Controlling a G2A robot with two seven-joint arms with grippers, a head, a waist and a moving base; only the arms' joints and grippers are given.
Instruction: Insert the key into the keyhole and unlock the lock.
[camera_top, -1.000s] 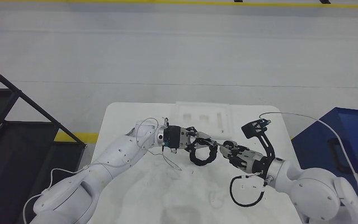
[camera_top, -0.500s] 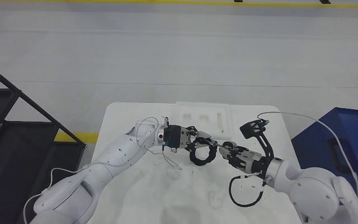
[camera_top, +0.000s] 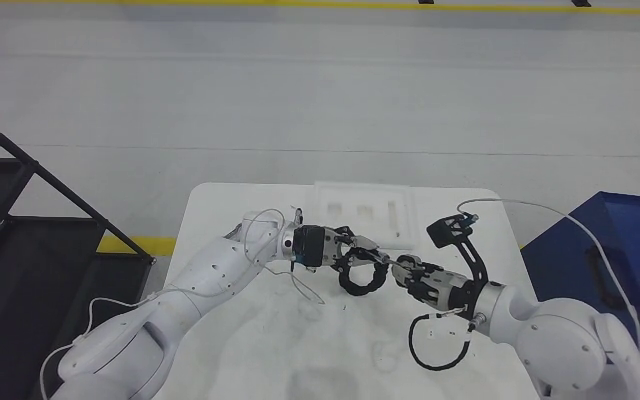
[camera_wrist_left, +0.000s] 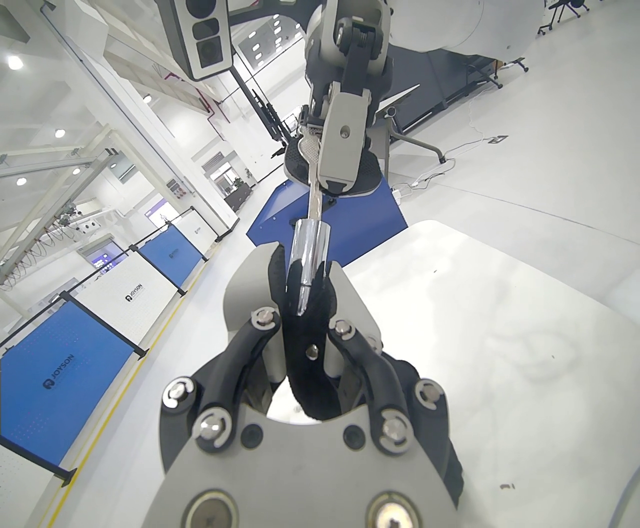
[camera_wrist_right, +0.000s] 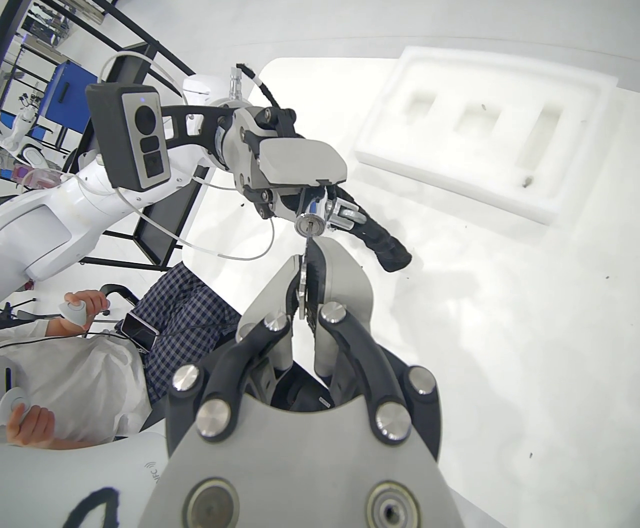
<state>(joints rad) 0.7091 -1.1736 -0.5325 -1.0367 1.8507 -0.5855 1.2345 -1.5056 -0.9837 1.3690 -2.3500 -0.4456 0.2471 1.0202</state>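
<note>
Here, left pincer (camera_wrist_left: 300, 270) clamps chrome cylinder lock (camera_wrist_left: 310, 245); right pincer (camera_wrist_right: 312, 260) clamps silver key (camera_wrist_left: 313, 200), tip at keyhole (camera_wrist_right: 306, 226) rim, above white bench (camera_wrist_right: 500, 325).

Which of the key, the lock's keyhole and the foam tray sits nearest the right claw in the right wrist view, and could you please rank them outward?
1. key, gripped inside the right claw.
2. keyhole, on the lock's chrome end, right at the key's tip.
3. foam tray, well beyond both, lying on the table.
</note>
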